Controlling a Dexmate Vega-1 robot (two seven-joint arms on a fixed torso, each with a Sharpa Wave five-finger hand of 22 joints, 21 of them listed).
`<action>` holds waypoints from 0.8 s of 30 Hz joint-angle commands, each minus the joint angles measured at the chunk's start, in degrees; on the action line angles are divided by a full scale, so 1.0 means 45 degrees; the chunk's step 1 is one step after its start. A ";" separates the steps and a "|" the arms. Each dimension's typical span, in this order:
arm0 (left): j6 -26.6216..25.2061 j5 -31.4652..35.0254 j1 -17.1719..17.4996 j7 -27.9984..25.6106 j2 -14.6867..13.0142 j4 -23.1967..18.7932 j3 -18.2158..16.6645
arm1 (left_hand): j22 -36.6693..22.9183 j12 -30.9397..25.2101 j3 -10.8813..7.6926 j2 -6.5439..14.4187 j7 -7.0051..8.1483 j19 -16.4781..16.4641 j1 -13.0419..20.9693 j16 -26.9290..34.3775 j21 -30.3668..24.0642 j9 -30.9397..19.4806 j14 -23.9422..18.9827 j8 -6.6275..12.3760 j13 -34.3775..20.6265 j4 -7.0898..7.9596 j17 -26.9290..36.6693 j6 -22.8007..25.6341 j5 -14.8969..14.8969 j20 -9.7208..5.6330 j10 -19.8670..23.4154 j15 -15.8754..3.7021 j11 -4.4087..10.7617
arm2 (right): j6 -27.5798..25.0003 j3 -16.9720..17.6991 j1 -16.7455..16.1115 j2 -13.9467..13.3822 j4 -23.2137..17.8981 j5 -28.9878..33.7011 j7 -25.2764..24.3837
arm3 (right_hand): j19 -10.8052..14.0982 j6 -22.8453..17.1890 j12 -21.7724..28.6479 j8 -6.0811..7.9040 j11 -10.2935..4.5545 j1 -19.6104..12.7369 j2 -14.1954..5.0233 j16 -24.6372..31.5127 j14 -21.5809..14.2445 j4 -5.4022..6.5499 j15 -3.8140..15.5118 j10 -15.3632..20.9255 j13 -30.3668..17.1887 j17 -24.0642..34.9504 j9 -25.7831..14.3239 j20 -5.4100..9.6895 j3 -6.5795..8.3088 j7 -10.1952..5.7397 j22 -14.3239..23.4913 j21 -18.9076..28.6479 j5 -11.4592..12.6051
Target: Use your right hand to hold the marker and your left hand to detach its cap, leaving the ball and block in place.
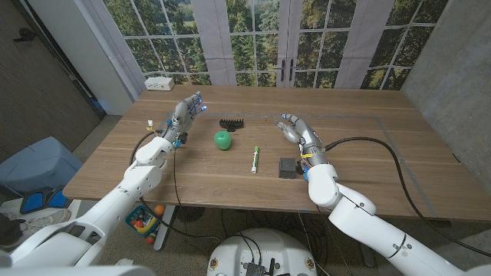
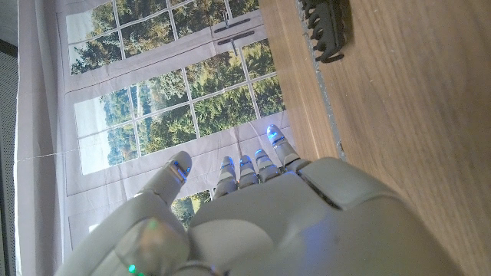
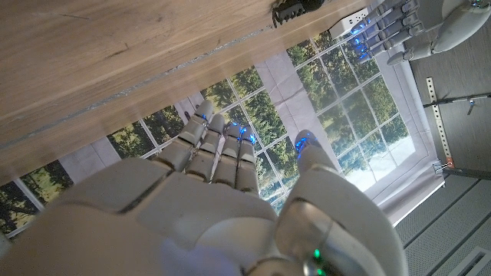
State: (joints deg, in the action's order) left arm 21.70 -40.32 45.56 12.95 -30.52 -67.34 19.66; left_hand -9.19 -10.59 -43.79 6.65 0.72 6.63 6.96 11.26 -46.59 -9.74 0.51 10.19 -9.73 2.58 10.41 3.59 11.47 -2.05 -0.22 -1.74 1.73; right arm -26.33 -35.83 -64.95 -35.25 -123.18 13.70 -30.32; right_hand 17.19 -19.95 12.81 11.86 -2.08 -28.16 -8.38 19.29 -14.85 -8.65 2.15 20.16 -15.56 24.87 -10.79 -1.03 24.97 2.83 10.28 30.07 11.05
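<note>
1. At the table's right half, the right hand (image 1: 295, 129) stands with fingers extended and apart, holding nothing; it sits beyond the small dark grey block (image 1: 288, 167) and apart from it.
2. Across the wooden table (image 1: 368, 165), the left hand (image 1: 186, 111) is likewise spread and empty, raised near the far left side.
3. Between the hands lies the slim white marker with green ends (image 1: 255, 159), just left of the block and near the green ball (image 1: 222, 140). A black toothed comb-like piece (image 1: 231, 122) lies farther back.
4. The marker's long axis runs nearly toward and away from the robot, tilted slightly. Which end carries the cap I cannot tell.
5. Judged step: the start, nothing grasped. Next, the right hand needs to come back and left onto the marker's barrel without nudging the block.
</note>
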 commanded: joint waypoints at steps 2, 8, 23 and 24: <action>0.0110 -0.0073 0.0004 0.0178 0.0025 0.0112 -0.0034 | -0.0052 -0.0057 -0.0055 0.0669 0.0007 -0.0086 -0.0122 0.0010 0.0071 -0.0018 -0.0049 0.0024 -0.0042 -0.0069 -0.0006 0.0105 0.0068 -0.0035 0.0084 -0.0154 0.0090 | -0.0824 -0.0883 0.0336 0.0032 -0.0008 0.0927 0.0348 | 0.0106 -0.0294 0.0086 0.0085 0.0028 -0.0257 0.0274 0.0076 -0.0115 -0.0180 0.0420 0.0160 -0.0051 0.0038 -0.0066 -0.0157 -0.0048 0.0034 0.0023 -0.0019 0.0087; 0.0175 -0.0103 0.0026 0.0259 0.0028 0.0115 -0.0048 | -0.0053 -0.0056 -0.0057 0.0666 0.0010 -0.0107 -0.0133 0.0006 0.0107 -0.0019 -0.0048 0.0024 -0.0042 -0.0074 -0.0006 0.0108 0.0068 -0.0036 0.0086 -0.0159 0.0086 | -0.1067 -0.1235 0.0343 0.0102 -0.0014 0.1603 0.0139 | 0.0317 -0.0706 0.0260 0.0224 0.0017 -0.0352 0.0633 0.0268 -0.0446 -0.0247 0.0480 0.0576 -0.0129 0.0109 -0.0071 -0.0251 -0.0240 0.0084 0.0033 -0.0005 -0.0035; 0.0327 -0.0246 0.0128 0.0461 0.0036 0.0127 -0.0123 | -0.0057 -0.0051 -0.0069 0.0687 0.0003 -0.0148 -0.0165 -0.0001 0.0231 -0.0019 -0.0049 0.0023 -0.0043 -0.0076 -0.0006 0.0109 0.0071 -0.0019 0.0083 -0.0158 0.0085 | -0.2707 -0.2194 0.0495 0.0335 -0.0327 0.3464 0.0353 | 0.0686 -0.2105 0.0760 0.0713 -0.0064 -0.1166 0.1586 0.0643 -0.0820 -0.0403 0.0785 0.1721 -0.0454 0.0393 -0.0112 -0.0317 -0.0575 -0.0122 0.0058 -0.0016 -0.0121; 0.0336 -0.0250 0.0134 0.0475 0.0028 0.0126 -0.0128 | -0.0057 -0.0051 -0.0070 0.0689 0.0000 -0.0151 -0.0165 -0.0001 0.0236 -0.0019 -0.0051 0.0023 -0.0043 -0.0077 -0.0007 0.0110 0.0072 -0.0019 0.0085 -0.0151 0.0086 | -0.2803 -0.2238 0.0489 0.0356 -0.0357 0.3552 0.0377 | 0.0687 -0.2216 0.0795 0.0751 -0.0100 -0.1234 0.1659 0.0653 -0.0816 -0.0402 0.0784 0.1799 -0.0479 0.0407 -0.0115 -0.0329 -0.0599 -0.0150 0.0058 -0.0027 -0.0097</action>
State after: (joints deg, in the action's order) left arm 22.66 -41.04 46.00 14.25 -30.45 -66.97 19.27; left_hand -9.19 -10.59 -43.80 6.65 0.71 6.10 6.96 11.26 -45.71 -9.74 0.51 10.19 -9.73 2.59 10.42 3.59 11.47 -1.96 -0.22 -1.74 1.74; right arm -33.64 -42.85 -63.19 -34.71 -123.96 23.74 -28.71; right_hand 19.66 -28.77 15.89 14.76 -2.49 -33.56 -2.02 21.66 -18.14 -10.46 2.35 27.17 -17.37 26.44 -11.08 -2.66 22.65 2.37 10.27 30.08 10.37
